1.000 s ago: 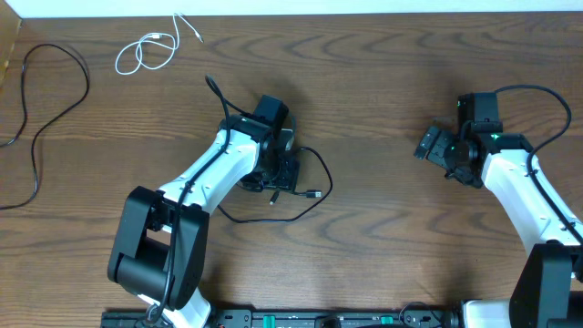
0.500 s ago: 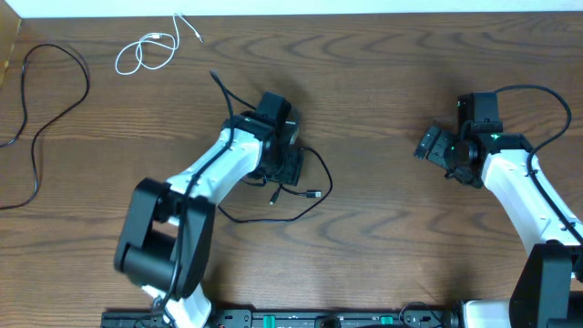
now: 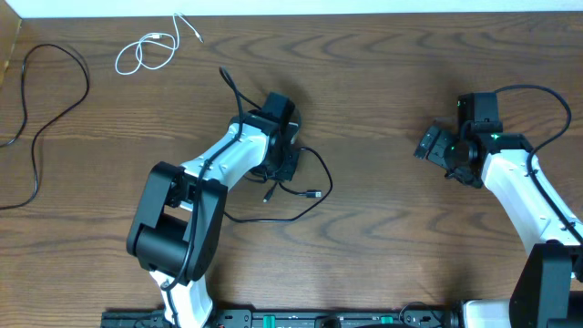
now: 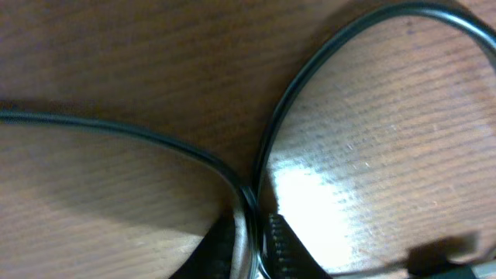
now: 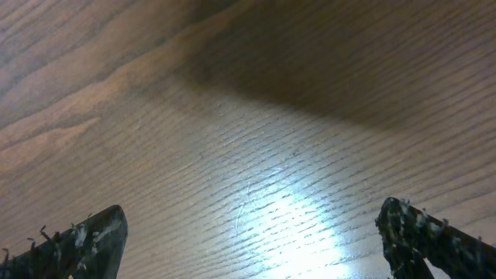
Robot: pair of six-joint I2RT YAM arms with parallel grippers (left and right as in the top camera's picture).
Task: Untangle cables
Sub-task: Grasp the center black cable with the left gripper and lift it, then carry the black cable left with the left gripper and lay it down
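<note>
A black cable [image 3: 321, 173] lies looped on the wooden table [image 3: 383, 237] near the middle, its plug [image 3: 314, 194] to the lower right. My left gripper [image 3: 284, 167] is down on this loop. In the left wrist view the left gripper [image 4: 252, 236] is shut on the black cable [image 4: 310, 66] where two strands meet. A short white cable [image 3: 146, 53] sits coiled at the back left. Another black cable [image 3: 36, 137] snakes along the left edge. My right gripper [image 3: 428, 144] hovers at the right, well away from all cables. It is open [image 5: 252, 232] over bare wood.
The table's far edge [image 3: 364, 13] runs along the top of the overhead view. The left arm's own thick black wire [image 3: 232, 91] sticks up behind its wrist. The right arm's wire [image 3: 547, 96] arcs at the far right.
The left gripper's jaws have closed on the black cable. The left arm swung a little toward the back, and the cable's near plug end shifted slightly. The right arm has not moved.
</note>
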